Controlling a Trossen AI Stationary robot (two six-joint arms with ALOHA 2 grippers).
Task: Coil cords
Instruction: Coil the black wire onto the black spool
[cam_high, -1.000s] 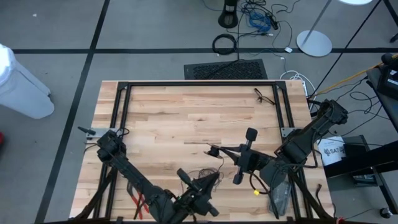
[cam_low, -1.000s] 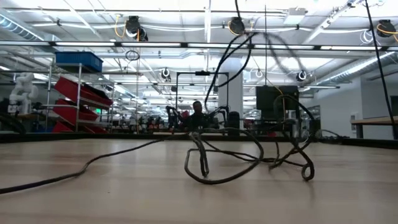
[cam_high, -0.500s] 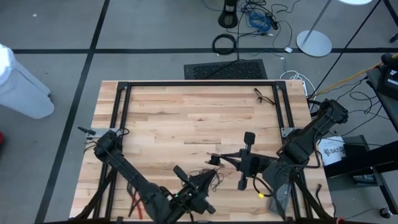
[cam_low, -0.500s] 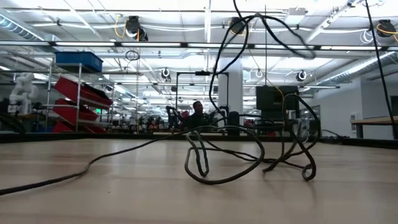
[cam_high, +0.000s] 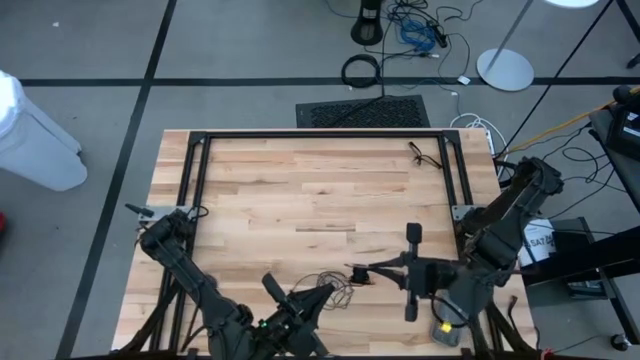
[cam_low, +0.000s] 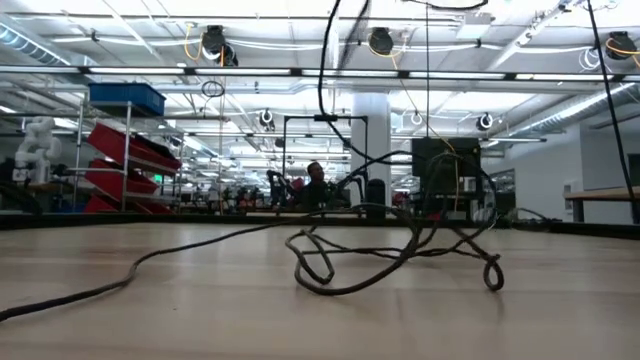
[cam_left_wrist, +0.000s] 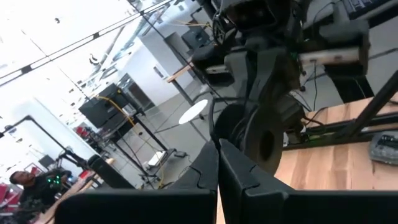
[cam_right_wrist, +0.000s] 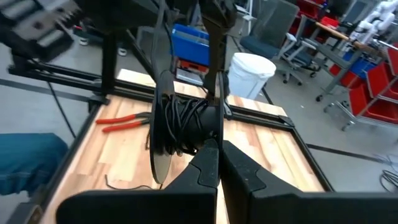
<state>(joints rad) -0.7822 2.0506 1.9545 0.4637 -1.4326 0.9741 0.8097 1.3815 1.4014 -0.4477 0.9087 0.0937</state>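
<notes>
Both grippers meet low in the high view's centre — left gripper (cam_high: 322, 293) and right gripper (cam_high: 352, 271), jaws shut, the right holding the small black cord reel, the left apparently pinching the cord (cam_high: 338, 290) to draw its slack loops (cam_low: 400, 262) off the table (cam_high: 300, 190).

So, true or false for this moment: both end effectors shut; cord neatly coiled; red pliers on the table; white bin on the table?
Both the left end effector and the right end effector are shut: true.
The thin black cord is neatly coiled: false, it lies in a loose tangle.
Red pliers lie on the wooden table: true.
The white bin stands on the table: false, it stands on the floor beside it.
</notes>
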